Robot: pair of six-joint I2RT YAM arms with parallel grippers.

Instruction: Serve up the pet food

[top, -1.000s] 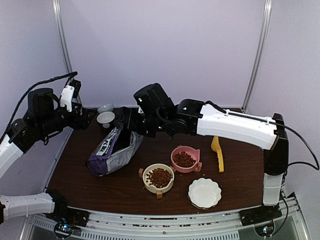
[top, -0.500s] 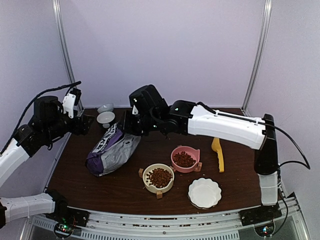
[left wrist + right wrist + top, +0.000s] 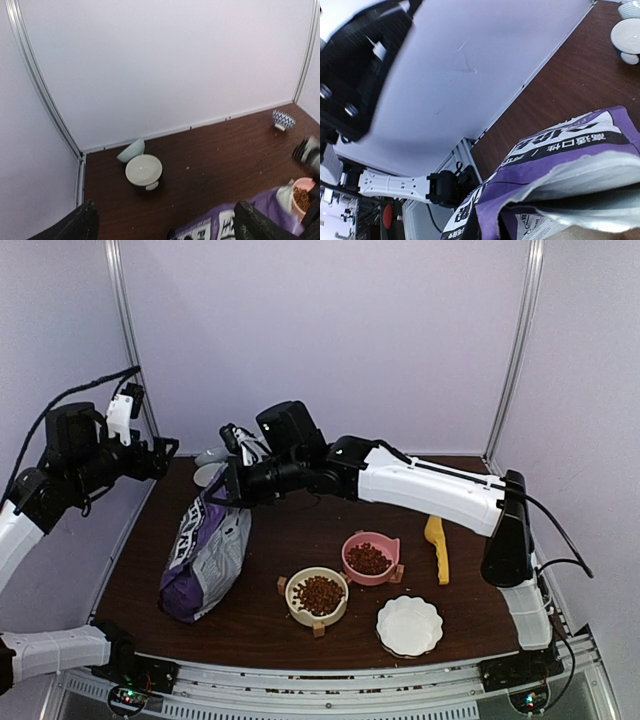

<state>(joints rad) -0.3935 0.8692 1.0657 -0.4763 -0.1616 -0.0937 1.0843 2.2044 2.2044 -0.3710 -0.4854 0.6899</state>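
Note:
The pet food, reddish-brown kibble, lies heaped in a cream bowl [image 3: 318,593] and a pink bowl [image 3: 368,558] near the table's middle; the pink bowl [image 3: 302,197] also shows at the left wrist view's right edge. A purple food bag [image 3: 205,550] leans on the table's left side, its top raised. My right gripper [image 3: 228,483] is shut on the bag's top edge. The bag [image 3: 560,165] fills the right wrist view with its torn mouth gaping; the fingertips show at the bottom edge there. My left gripper [image 3: 165,448] hangs open above the back left corner, holding nothing, its dark fingers [image 3: 80,225] wide apart.
A white bowl [image 3: 143,169] and a tipped pale green bowl [image 3: 131,150] sit in the back left corner. A blue patterned bowl [image 3: 283,119] stands at the back. A yellow scoop [image 3: 435,545] and a white scalloped plate [image 3: 409,625] lie at the right front.
My right gripper shut on the bag's top and dragged it left, raising the bag from lying flat to leaning steeply. My left gripper opened wider and drew back to the left.

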